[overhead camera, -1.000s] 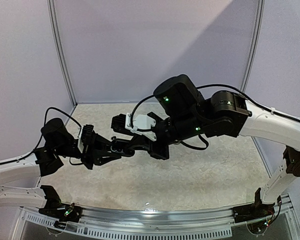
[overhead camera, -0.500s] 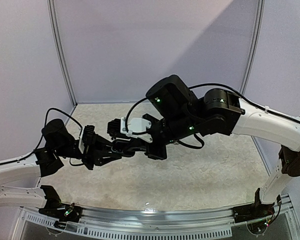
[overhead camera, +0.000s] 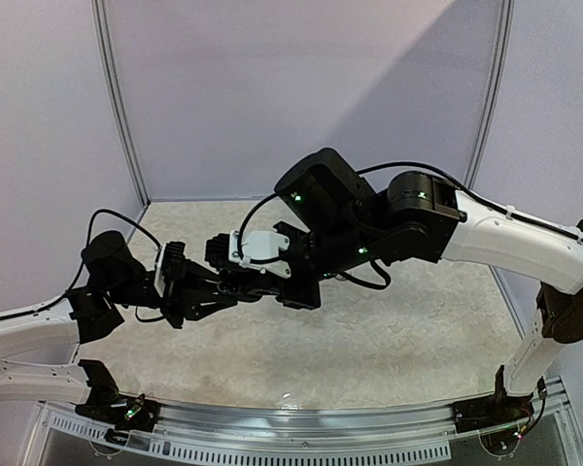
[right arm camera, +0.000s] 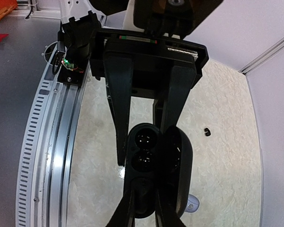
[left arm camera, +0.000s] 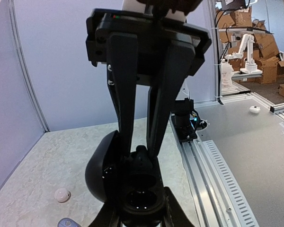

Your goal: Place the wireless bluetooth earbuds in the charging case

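My left gripper (left arm camera: pixel 141 209) is shut on the open black charging case (left arm camera: pixel 141 191), held above the table with its lid (left arm camera: pixel 98 166) swung to the left. The socket nearest that wrist (left arm camera: pixel 139 199) is empty. At the case's far end sits a black earbud (left arm camera: pixel 142 155), flanked closely by the fingertips of my right gripper (left arm camera: pixel 142 149). Black on black hides whether those fingertips still press it. From the right wrist, two sockets (right arm camera: pixel 146 147) show beyond my right gripper (right arm camera: pixel 148 194). In the top view both grippers meet at the case (overhead camera: pixel 235 284).
A round white object (left arm camera: pixel 62 195) lies on the mottled tabletop below the case, beside a bluish-grey object (left arm camera: pixel 68 222). A small black piece (right arm camera: pixel 207 131) lies further off. The metal rail (left arm camera: pixel 213 165) runs along the table's near edge.
The right arm has swung left and lower, bringing its gripper further over the case. The left arm and the case have stayed still.
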You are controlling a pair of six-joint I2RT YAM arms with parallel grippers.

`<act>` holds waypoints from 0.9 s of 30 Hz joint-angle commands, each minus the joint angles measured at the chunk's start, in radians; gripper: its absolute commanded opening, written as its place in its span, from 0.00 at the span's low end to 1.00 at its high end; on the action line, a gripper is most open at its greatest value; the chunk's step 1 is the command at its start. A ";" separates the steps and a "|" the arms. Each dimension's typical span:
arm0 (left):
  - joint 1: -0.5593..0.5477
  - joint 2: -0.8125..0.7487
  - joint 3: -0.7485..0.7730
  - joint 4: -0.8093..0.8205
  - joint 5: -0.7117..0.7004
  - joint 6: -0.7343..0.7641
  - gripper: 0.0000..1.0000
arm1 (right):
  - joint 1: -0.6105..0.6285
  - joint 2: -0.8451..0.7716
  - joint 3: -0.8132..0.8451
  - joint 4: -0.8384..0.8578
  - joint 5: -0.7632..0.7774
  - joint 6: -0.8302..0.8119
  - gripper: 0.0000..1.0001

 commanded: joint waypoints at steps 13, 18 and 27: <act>0.001 -0.007 -0.017 0.036 -0.036 -0.129 0.00 | -0.013 -0.040 -0.017 0.042 0.032 0.024 0.27; 0.008 -0.009 -0.018 0.037 -0.081 -0.196 0.00 | -0.026 -0.138 -0.114 0.201 -0.049 0.062 0.30; 0.034 -0.008 0.006 0.066 -0.173 -0.299 0.00 | -0.100 -0.257 -0.241 0.396 -0.091 0.259 0.52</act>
